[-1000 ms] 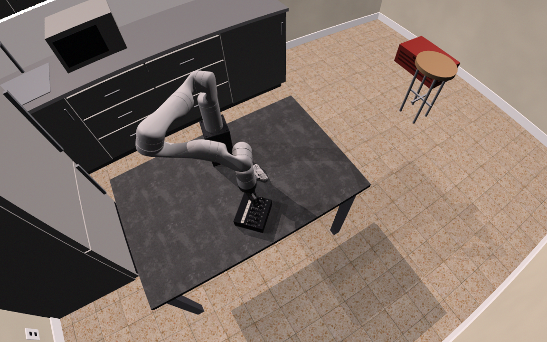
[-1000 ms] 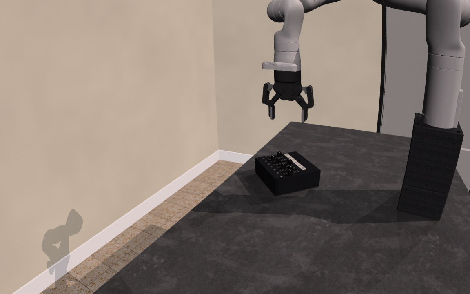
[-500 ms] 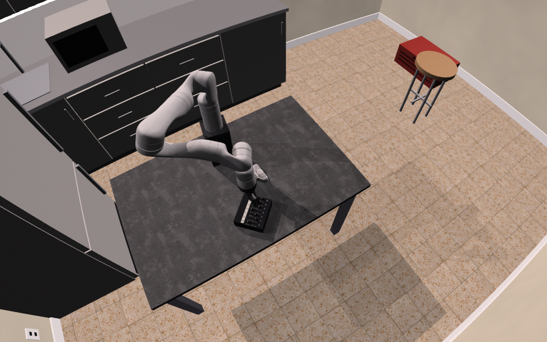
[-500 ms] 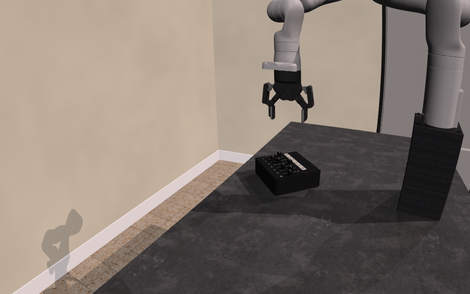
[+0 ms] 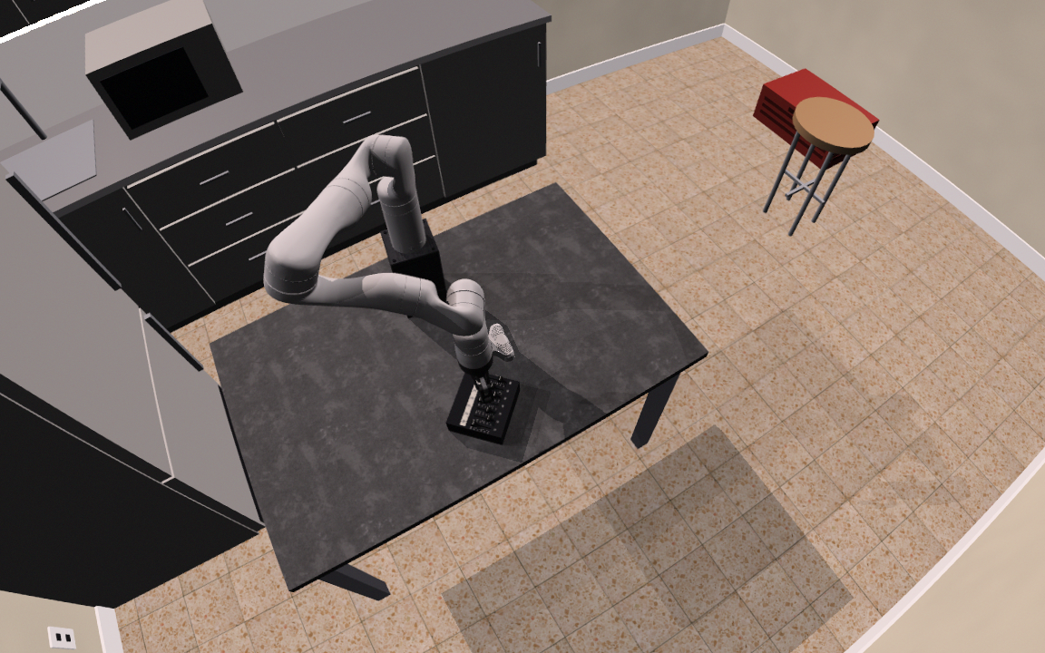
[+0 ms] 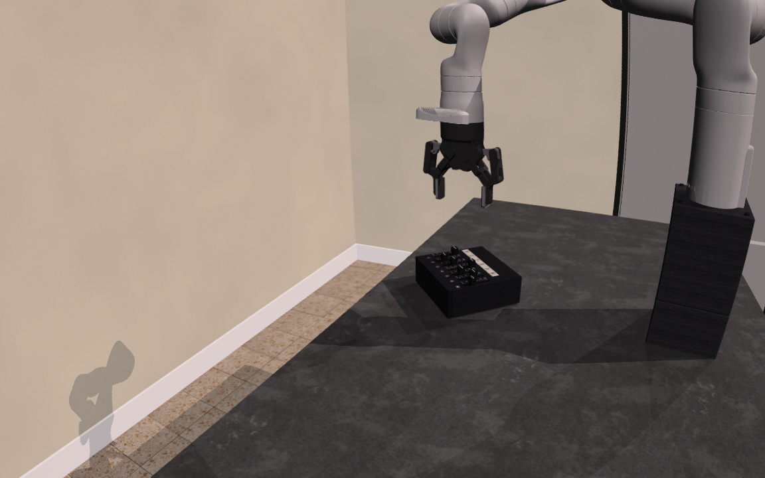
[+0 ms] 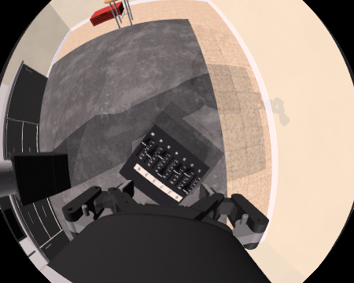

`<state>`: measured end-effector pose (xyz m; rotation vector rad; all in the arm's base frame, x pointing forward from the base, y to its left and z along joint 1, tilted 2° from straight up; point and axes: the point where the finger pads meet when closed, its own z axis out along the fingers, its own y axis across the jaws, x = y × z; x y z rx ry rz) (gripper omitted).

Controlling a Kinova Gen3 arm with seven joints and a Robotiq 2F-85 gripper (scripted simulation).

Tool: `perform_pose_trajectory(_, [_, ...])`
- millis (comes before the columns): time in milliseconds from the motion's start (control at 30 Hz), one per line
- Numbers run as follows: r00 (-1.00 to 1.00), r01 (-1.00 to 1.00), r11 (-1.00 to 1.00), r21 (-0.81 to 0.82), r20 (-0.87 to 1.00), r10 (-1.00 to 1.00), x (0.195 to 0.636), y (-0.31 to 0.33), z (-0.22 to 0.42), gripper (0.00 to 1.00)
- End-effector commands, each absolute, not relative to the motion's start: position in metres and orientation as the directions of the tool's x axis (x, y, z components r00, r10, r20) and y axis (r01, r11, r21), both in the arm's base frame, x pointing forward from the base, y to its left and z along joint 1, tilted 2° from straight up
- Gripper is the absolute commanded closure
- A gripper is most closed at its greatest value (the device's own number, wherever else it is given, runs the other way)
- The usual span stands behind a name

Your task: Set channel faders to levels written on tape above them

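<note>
The black lighting desk (image 5: 456, 414) (image 6: 486, 297) (image 7: 135, 174) sits flat on the table, near one long edge. A white tape (image 5: 468, 408) (image 6: 480, 262) (image 7: 157, 182) crosses it and bears small marks, too small to read. Several dark fader caps, one of them a tall cap (image 6: 455, 250) and another a cap (image 7: 176, 171) with a light line, stand at differing places along their scales. Their exact levels cannot be read. My gripper (image 5: 483, 390) (image 6: 462, 200) (image 7: 166, 190) is open and empty, pointing down above the desk, clear of the caps. In the wrist view its fingertips flank the tape side.
The dark table (image 5: 331, 422) (image 6: 552, 415) (image 7: 145, 59) carries the desk and the arm's black base (image 5: 415, 268) (image 6: 697, 279) (image 7: 43, 173). A round stool (image 5: 833, 123) and a red cabinet (image 5: 774, 109) stand on the floor away from it. Kitchen cabinets (image 5: 485, 113) are behind the base.
</note>
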<state>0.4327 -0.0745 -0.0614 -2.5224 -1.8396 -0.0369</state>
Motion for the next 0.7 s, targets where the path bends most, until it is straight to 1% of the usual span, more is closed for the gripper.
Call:
perform_pose_trajectory(0, [0.369, 0.929, -0.369, -0.007, 0.034, 0.929, 0.438, -0.070, -0.071, 0.00])
perform_pose_trajectory(200, [0.567, 0.823, -0.567, -0.014, 0.034, 0.823, 0.451, -0.067, -0.092, 0.00])
perform_pose_trajectory(267, [0.567, 0.823, -0.567, -0.014, 0.034, 0.823, 0.451, -0.067, -0.092, 0.00])
perform_pose_trajectory(467, [0.718, 0.696, -0.718, -0.019, 0.029, 0.695, 0.460, -0.065, -0.112, 0.00])
perform_pose_trajectory(667, [0.790, 0.613, -0.790, -0.020, 0.026, 0.612, 0.466, -0.064, -0.123, 0.00])
